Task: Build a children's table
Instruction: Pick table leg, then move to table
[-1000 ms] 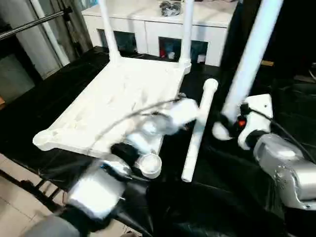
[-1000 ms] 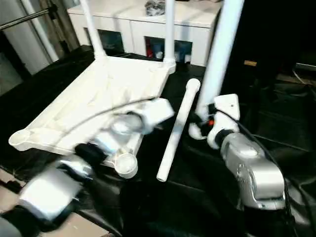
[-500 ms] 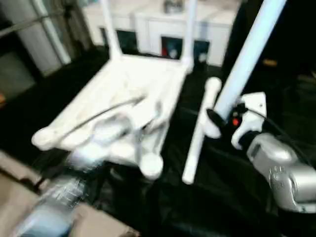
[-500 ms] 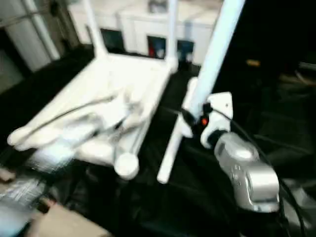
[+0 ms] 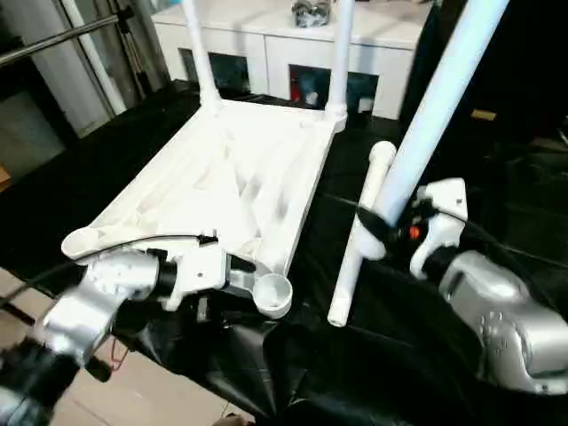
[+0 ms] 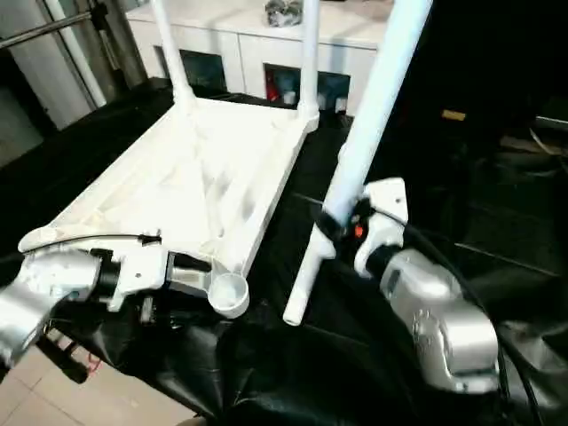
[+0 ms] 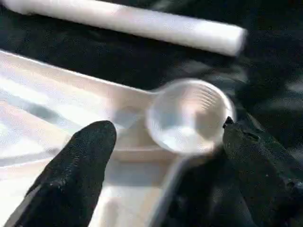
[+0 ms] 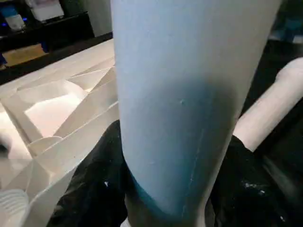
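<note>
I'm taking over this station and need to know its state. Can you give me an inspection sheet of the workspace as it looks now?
Surface: black sheet covering the work surface, wrinkled.
Job's things: tabletop underside up; two legs upright in the far corner sockets; loose leg lying beside it; near corner socket empty.
Clutter: nothing seen.
Grippers: left gripper open, fingers straddling the empty socket; right gripper shut on a fourth leg, held tilted.
Cables: thin black cable along the left arm.
Surroundings: white cabinet behind.
</note>
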